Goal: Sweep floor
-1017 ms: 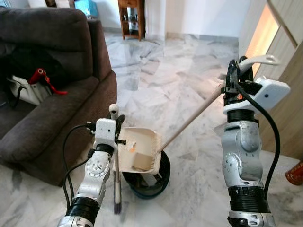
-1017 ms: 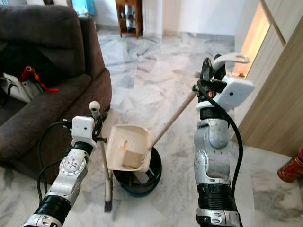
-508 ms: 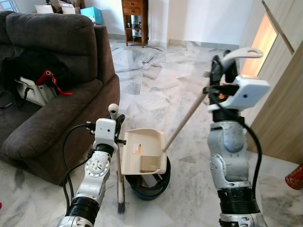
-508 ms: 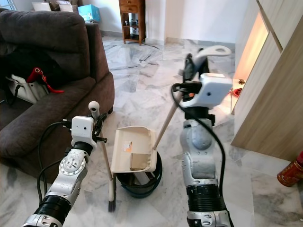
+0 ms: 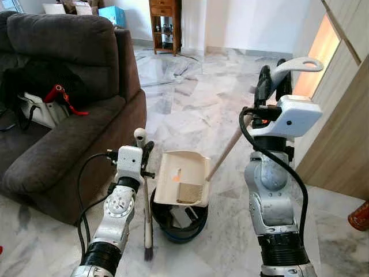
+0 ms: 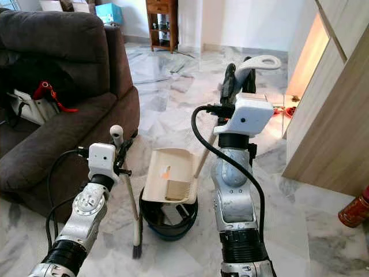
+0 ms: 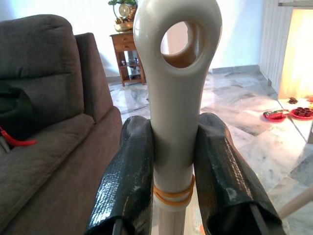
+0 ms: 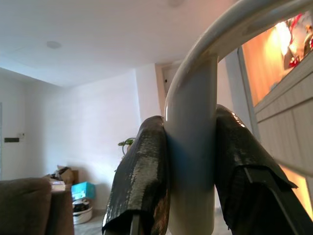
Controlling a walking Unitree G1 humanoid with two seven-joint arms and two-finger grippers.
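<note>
Stage: emptying, sweeping looked nearly done | your left tool (image 7: 168, 161) was clamped on the broom (image 5: 145, 190), upright by the sofa (image 5: 63, 133) | your right tool (image 8: 188, 161) gripped the dustpan (image 5: 184, 179), tipped over the bin (image 5: 176, 222) | left: finish dumping.

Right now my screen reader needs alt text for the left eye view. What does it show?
The right hand holds a long-handled dustpan tilted over a black bin on the marble floor. The left hand grips a broom standing upright beside the bin. A dark sofa is on the left.
</note>
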